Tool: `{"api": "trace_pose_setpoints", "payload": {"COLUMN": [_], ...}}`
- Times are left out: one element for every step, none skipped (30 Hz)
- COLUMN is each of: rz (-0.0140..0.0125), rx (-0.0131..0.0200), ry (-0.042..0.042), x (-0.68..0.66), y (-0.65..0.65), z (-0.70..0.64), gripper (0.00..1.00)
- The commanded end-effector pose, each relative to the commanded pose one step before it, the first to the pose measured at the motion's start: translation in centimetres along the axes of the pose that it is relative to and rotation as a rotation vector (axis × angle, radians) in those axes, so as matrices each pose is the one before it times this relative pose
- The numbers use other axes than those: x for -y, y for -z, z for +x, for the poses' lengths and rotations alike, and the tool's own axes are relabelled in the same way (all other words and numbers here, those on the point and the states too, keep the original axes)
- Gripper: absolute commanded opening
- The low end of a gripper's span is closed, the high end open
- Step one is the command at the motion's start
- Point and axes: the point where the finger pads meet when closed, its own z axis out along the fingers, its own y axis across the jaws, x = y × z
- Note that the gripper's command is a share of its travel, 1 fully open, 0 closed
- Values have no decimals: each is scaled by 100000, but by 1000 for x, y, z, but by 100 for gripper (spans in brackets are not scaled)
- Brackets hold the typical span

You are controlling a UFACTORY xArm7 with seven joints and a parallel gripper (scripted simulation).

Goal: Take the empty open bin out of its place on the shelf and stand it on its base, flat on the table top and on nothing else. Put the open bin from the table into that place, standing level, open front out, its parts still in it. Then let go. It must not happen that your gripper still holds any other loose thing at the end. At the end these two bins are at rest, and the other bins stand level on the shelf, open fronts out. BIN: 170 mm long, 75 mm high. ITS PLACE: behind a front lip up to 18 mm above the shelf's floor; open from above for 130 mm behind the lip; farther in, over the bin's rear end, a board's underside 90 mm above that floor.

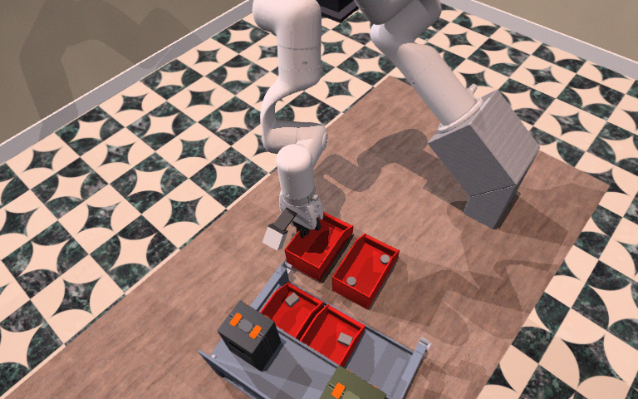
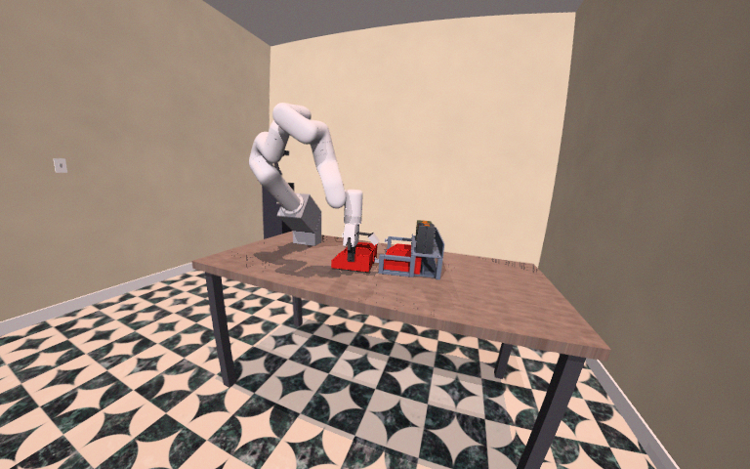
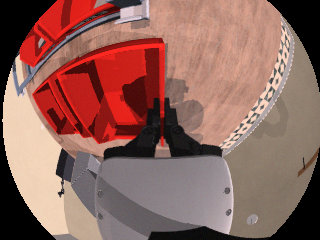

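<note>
White arm (image 2: 326,160) reaches down to red bin (image 2: 354,258) on table (image 2: 486,309)

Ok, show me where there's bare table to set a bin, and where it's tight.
Roomy: the wood between the parts bin, the pedestal and the right edge; also left of the empty bin and shelf. Tight: the slot between the two bins, and the strip before the shelf.

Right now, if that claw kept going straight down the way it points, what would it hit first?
The gripper is clamped on the empty red bin's thin wall; straight down lies the table top the bin appears to rest on.
</note>
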Motion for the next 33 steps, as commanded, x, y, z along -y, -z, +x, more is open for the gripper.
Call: {"api": "trace_pose_setpoints", "payload": {"rz": [35,0,0,0,0,0,0,0,0,0,0,0,0,0,0,0,0,0,0,0,0,0,0,0,0,0,0,0,0,0,0,0,0], "rx": [-337,0,0,0,0,0,0,0,0,0,0,0,0,0,0,0,0,0,0,0,0,0,0,0,0,0,0,0,0,0,0,0,0], "ry": [63,0,0,0,0,0,0,0,0,0,0,0,0,0,0,0,0,0,0,0,0,0,0,0,0,0,0,0,0,0,0,0,0], "x": [36,0,0,0,0,0,0,0,0,0,0,0,0,1,1,1,1,1,1,1,1,1,0,0,0,0,0,0,0,0,0,0,0], "y": [82,0,0,0,0,0,-1,0,0,-6,-15,-26,-38,-49,-59,-66,-71,-72,-71,-66,-59,-49,-38,-26,0,0,-15,-6,-1,0,0,0,0], "z": [147,0,0,0,0,0,0,0,0,0,0,0,0,0,0,0,-1,0,0,0,0,0,0,0,0,0,0,0,0,0,0,0,0], "gripper": [0,0,0,0,0,0,0,0,0,0,0,0,0,0,0,0,0,0,0,0,0,0,0,0,0,0,0,0,0,0,0,0,0]}}
